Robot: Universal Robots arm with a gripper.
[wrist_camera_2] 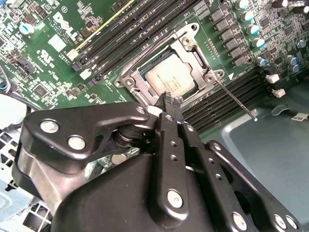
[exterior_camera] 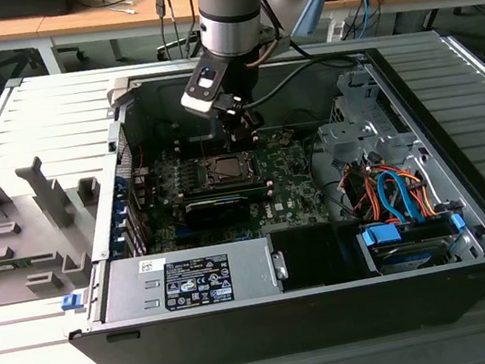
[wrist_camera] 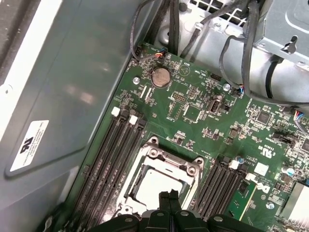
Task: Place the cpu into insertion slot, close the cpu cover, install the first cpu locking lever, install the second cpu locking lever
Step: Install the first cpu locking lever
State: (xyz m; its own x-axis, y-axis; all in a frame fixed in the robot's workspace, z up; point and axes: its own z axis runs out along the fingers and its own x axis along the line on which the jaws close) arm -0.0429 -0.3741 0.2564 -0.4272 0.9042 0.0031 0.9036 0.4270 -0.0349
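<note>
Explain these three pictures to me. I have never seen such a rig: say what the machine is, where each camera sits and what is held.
The machine is a robot arm with a gripper, reaching into an open computer case that lies flat. The exterior view looks on from off the arm; both wrist views ride on the arm and look past the gripper at the green motherboard. There the cpu sits in the insertion slot, with the silver cpu cover framing it, and a thin locking lever juts out sideways. The gripper is shut, poised at the slot's edge, with nothing visibly held.
</note>
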